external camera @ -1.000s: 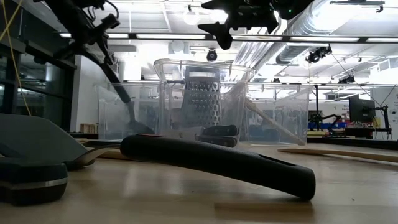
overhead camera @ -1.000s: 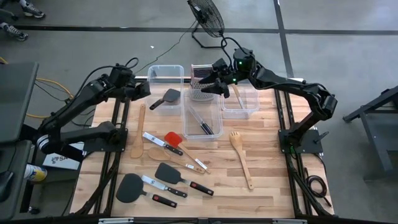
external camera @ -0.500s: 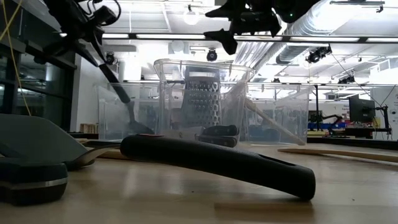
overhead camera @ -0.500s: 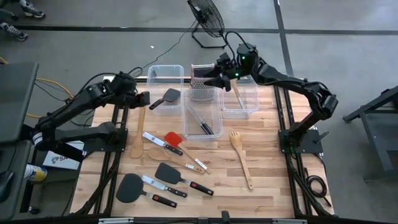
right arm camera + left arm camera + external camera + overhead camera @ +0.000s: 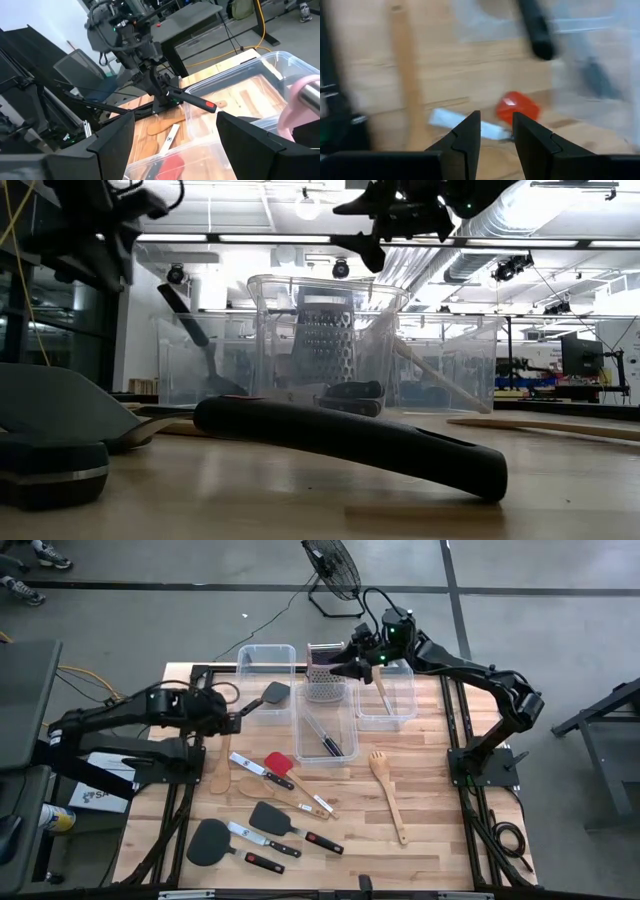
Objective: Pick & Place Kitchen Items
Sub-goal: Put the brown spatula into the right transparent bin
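My left gripper [image 5: 234, 722] hangs over the table's left part, slanting down, just near of a black spatula's [image 5: 267, 697] handle end; its fingers [image 5: 496, 134] stand a little apart with nothing between. That spatula leans tilted, head down, in the left bin [image 5: 267, 652]. Below lie a red spatula [image 5: 517, 107], a knife [image 5: 260, 768] and a wooden spoon [image 5: 222, 750]. My right gripper [image 5: 342, 666] hovers wide open and empty [image 5: 175, 145] above the grater [image 5: 322, 680] at the far side.
The middle bin [image 5: 325, 725] holds knives; the right bin [image 5: 385, 698] holds a wooden utensil. Nearer lie two black spatulas [image 5: 270, 818] [image 5: 208, 840], one more knife [image 5: 322, 840] and a wooden fork [image 5: 388, 790]. Bare wood lies at the near right.
My left gripper has swung from beside the left bin toward the near edge and tipped further down, its finger gap unchanged. The leaning black spatula has kept its place. My right gripper has shifted a little toward the far right, still wide open.
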